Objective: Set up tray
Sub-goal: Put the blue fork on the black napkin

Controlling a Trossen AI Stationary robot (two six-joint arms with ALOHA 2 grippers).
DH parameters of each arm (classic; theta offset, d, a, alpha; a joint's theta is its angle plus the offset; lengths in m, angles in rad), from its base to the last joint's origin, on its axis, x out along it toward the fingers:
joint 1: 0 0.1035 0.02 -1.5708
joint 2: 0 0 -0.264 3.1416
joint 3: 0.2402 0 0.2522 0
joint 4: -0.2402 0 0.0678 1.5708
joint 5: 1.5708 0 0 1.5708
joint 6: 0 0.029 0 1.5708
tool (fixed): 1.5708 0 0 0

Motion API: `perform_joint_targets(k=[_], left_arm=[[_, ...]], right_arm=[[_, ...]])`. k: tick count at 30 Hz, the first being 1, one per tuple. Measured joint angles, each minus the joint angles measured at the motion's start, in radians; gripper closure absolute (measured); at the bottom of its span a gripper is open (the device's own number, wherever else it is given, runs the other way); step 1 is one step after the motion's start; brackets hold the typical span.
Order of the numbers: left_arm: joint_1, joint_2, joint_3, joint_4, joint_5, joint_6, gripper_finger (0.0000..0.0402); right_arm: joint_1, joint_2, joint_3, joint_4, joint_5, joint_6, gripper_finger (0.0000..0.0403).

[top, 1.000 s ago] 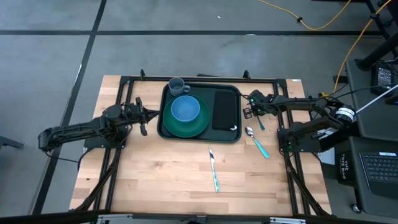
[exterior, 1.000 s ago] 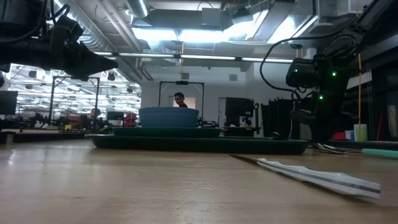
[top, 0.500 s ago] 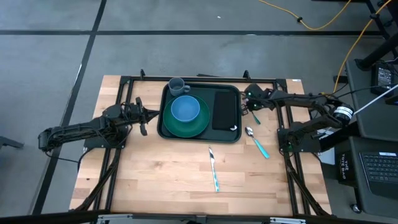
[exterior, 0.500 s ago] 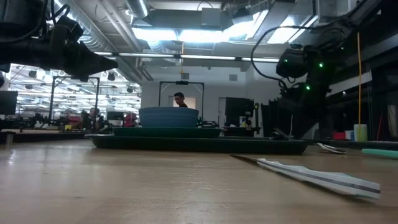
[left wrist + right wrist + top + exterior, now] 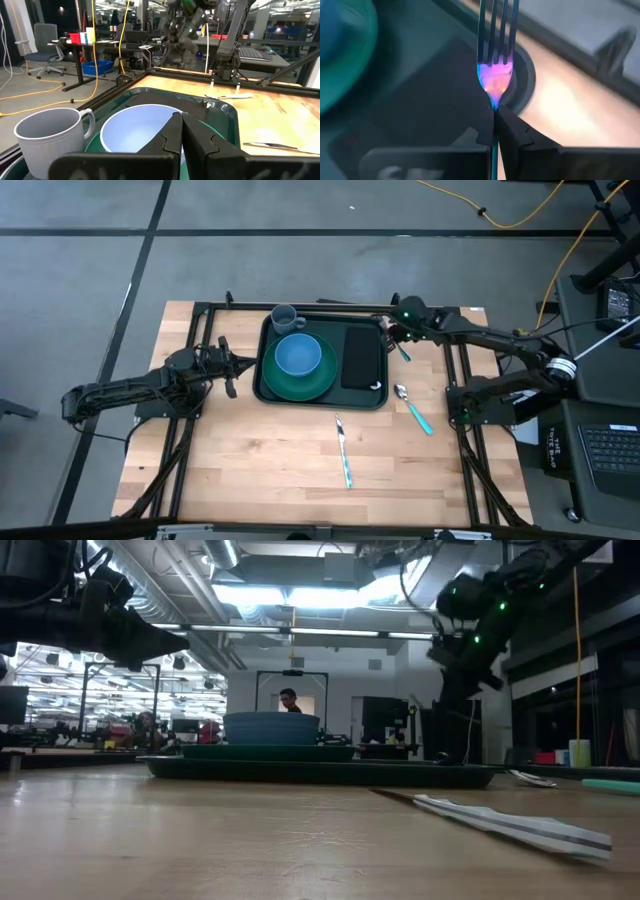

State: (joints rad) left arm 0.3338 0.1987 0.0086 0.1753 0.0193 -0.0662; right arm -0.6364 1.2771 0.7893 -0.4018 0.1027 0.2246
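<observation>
The dark green tray [image 5: 325,402] lies at the table's far middle. On it sit a round green plate [image 5: 322,380] with a blue bowl [image 5: 296,355], a grey cup [image 5: 285,317] and a black napkin [image 5: 361,358]. My right gripper [image 5: 393,334] hovers at the tray's far right corner, shut on a fork [image 5: 495,30] with a teal handle [image 5: 402,352]. My left gripper [image 5: 230,366] waits shut just left of the tray, touching nothing; its wrist view looks over the cup [image 5: 50,131] and bowl [image 5: 135,131]. My right gripper pinches the fork between its two fingers at the neck [image 5: 494,102], just behind the tines. The tines [image 5: 496,20] stick out past the fingertips, over the napkin [image 5: 420,100] and the tray's rim [image 5: 526,75]. The fork is lifted clear, its handle trailing back toward the table's near side.
A spoon [image 5: 412,408] with a teal handle lies on the wood just right of the tray's near right corner. A knife [image 5: 344,452] lies nearer the front, also seen in the low view [image 5: 510,822]. Bare wood spans the near half of the table [image 5: 250,470].
My right gripper has risen and moved toward the far edge and slightly left, from beside the tray's right rim up to its far right corner, carrying the fork with it. The spoon and knife have stayed where they were.
</observation>
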Motion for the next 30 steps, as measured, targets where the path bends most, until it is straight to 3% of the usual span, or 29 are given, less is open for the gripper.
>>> perform_joint_targets(k=[9, 17, 27, 30], left_arm=[[0.0, 0.0, 0.0, 0.0, 0.0, 0.0, 0.0398], [0.0, 0.0, 0.0, 0.0, 0.0, 0.0, 0.0398], [0.0, 0.0, 0.0, 0.0, 0.0, 0.0, 0.0398], [0.0, 0.0, 0.0, 0.0, 0.0, 0.0, 0.0398]], right_arm=[[0.1, -0.123, 0.002, 0.097, -0.021, -0.099, 0.0388], [0.251, -0.127, 0.002, 0.116, -0.022, -0.095, 0.0387], [0.491, -0.127, 0.002, 0.121, 0.239, 0.062, 0.0387], [0.539, -0.127, 0.002, 0.121, 0.269, 0.087, 0.0387]])
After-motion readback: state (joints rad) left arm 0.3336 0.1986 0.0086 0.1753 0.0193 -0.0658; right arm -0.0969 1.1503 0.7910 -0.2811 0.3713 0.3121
